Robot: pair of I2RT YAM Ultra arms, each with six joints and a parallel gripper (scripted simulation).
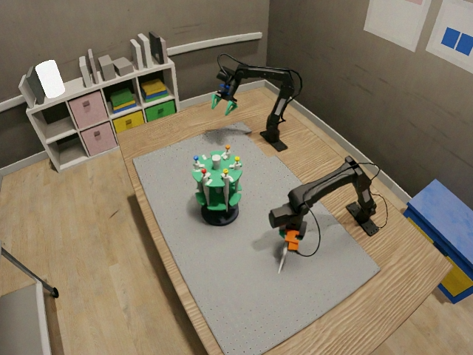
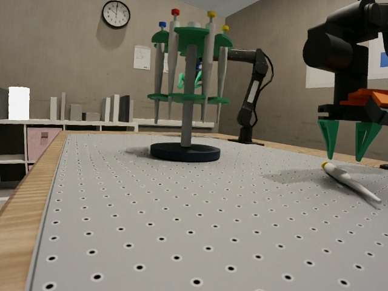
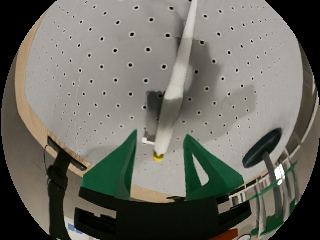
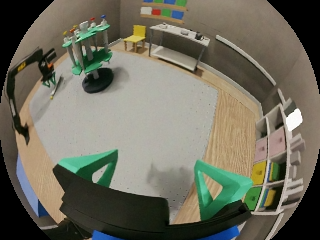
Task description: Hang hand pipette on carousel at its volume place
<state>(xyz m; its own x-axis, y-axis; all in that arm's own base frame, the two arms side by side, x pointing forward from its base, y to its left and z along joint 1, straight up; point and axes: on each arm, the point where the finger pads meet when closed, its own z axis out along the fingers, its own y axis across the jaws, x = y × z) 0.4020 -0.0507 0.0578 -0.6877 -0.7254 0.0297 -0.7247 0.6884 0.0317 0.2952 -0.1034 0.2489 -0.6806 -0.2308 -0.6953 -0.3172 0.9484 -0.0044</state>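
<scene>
The left gripper (image 1: pixel 287 238) (image 2: pixel 344 160) (image 3: pixel 161 136) (image 4: pixel 52 85) hovers over the yellow-buttoned pipette (image 1: pixel 282 258) (image 2: pixel 347 179) (image 3: pixel 174 95) (image 4: pixel 57 87), fingers about half spread, pinching nothing; the pipette lies on the grey mat (image 1: pixel 244 275) (image 2: pixel 162 200) (image 3: pixel 115 65) (image 4: pixel 145 110). The right gripper (image 1: pixel 220 110) (image 2: pixel 189 85) (image 4: pixel 157 160), spread wide and holding nothing, hangs well apart from it.

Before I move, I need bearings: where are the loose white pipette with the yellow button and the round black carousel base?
Loose white pipette (image 1: pixel 282 260) (image 2: pixel 350 180) (image 3: pixel 174 95): top, exterior, left wrist; body.
Round black base (image 2: pixel 185 154): exterior; side rim.
</scene>
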